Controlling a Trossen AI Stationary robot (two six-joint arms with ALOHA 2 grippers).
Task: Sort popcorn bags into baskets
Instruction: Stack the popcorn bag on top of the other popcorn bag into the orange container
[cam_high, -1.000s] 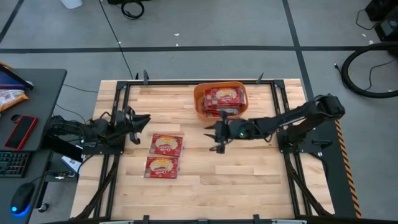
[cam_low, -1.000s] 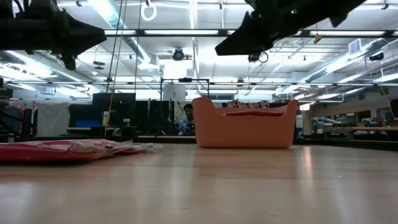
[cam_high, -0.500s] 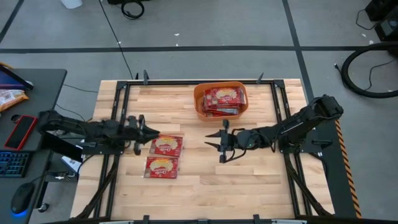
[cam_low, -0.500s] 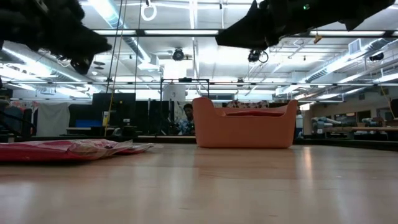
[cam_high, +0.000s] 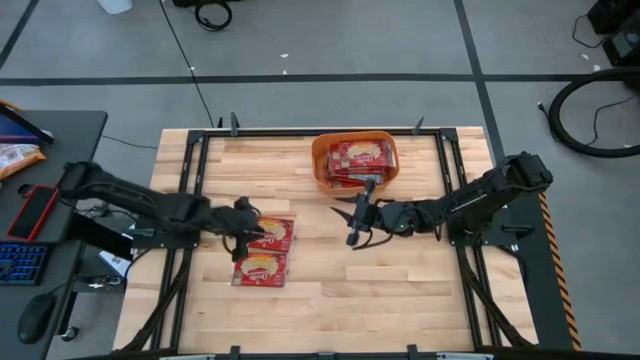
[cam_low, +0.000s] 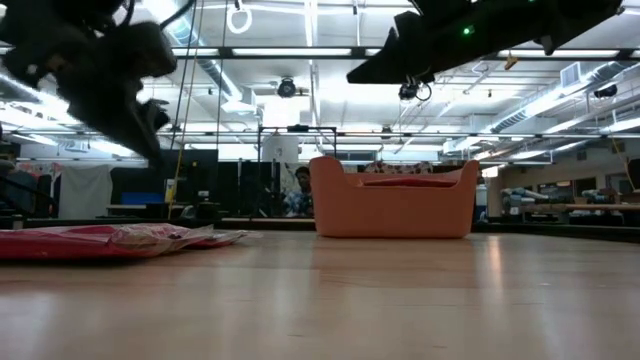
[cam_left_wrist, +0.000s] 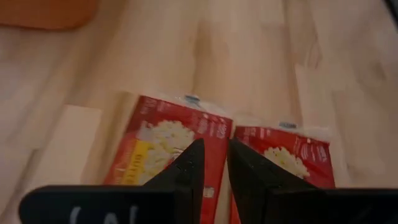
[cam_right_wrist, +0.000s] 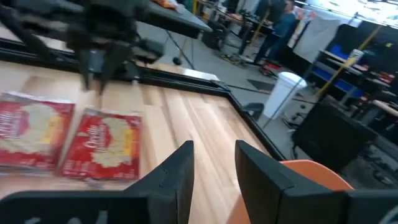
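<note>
Orange tub (cam_left_wrist: 46, 12) cut off at left wrist pic edge; bag (cam_high: 259, 268) print too small.

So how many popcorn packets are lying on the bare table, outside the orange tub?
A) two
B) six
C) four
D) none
A: the high view shows just two popcorn packets on the wood, one under the left gripper and one beside it nearer the table's front edge; the rest sit in the orange tub.
</note>
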